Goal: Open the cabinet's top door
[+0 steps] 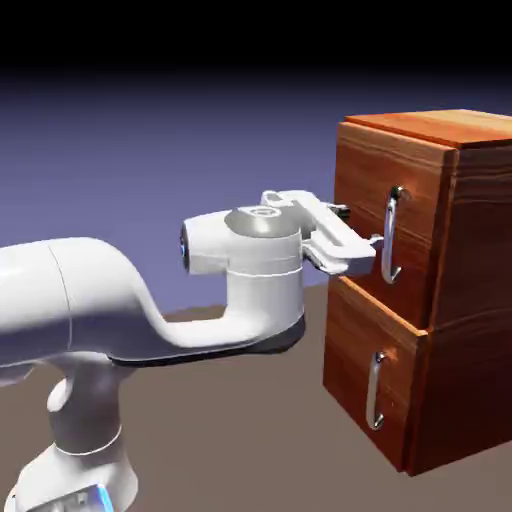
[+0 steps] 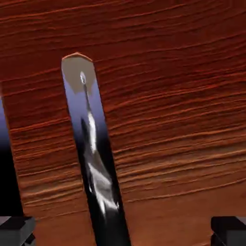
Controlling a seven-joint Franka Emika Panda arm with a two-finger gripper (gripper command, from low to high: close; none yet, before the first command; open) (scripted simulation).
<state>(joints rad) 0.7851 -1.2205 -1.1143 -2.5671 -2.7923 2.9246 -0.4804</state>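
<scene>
The cabinet (image 1: 455,300) is glossy reddish wood-grain; its handle (image 2: 96,163) is mirror-polished metal.

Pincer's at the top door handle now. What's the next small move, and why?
Probably close the pincer on the handle. In the hand view the silver bar runs between the two open fingertips, close against the top door, which looks shut. A small nudge forward first may help; contact can't be confirmed.
</scene>
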